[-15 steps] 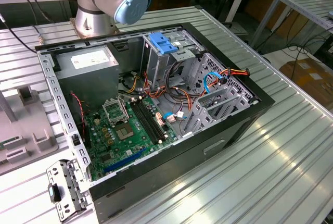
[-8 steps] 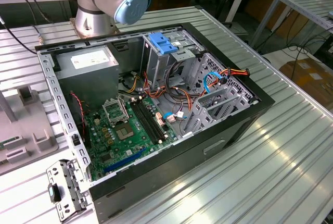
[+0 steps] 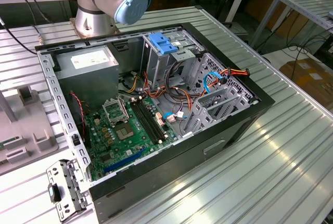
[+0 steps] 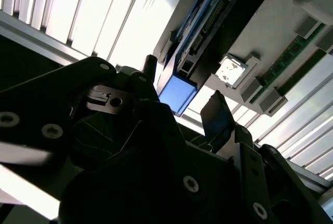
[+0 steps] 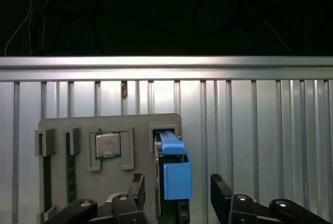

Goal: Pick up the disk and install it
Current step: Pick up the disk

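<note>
The disk (image 5: 175,174) stands on edge in a slot of a grey holder (image 5: 104,125) on the ribbed metal table. Its blue plastic rail faces the camera in the first wrist view. In the second wrist view its dark body (image 4: 218,21) and a blue rail end (image 4: 177,95) show. My gripper (image 5: 178,193) is open and straddles the disk, with one black finger (image 5: 137,187) on each side and a gap to the disk on both. In the second wrist view the gripper (image 4: 182,96) sits right at the disk's blue end.
The holder also carries a processor chip (image 5: 107,145) and memory sticks (image 5: 70,172). In the exterior view an open computer case (image 3: 250,112) lies on the table with a motherboard (image 3: 125,130), a grey power-supply box (image 3: 88,67), a drive cage with a blue latch (image 3: 163,43) and loose cables (image 3: 208,81).
</note>
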`<state>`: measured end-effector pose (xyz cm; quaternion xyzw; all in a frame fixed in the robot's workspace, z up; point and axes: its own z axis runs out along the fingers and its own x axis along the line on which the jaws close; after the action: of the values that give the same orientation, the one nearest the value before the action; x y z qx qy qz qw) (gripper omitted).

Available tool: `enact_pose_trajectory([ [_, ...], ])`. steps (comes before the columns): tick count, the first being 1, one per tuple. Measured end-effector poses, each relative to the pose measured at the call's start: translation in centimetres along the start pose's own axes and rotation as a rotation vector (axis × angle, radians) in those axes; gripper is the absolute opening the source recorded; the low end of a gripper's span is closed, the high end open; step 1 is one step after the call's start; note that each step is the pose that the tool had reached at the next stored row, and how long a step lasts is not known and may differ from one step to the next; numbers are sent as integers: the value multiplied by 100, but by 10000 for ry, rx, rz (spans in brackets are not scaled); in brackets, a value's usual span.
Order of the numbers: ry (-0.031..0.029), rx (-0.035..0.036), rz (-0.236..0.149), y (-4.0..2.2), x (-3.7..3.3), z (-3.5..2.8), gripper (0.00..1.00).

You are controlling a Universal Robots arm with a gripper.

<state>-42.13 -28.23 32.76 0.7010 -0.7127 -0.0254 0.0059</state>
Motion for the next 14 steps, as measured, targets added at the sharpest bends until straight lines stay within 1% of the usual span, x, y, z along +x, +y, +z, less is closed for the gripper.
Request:
enact_pose_trajectory([
  [14, -1, 1, -1, -2, 2, 48, 62],
])
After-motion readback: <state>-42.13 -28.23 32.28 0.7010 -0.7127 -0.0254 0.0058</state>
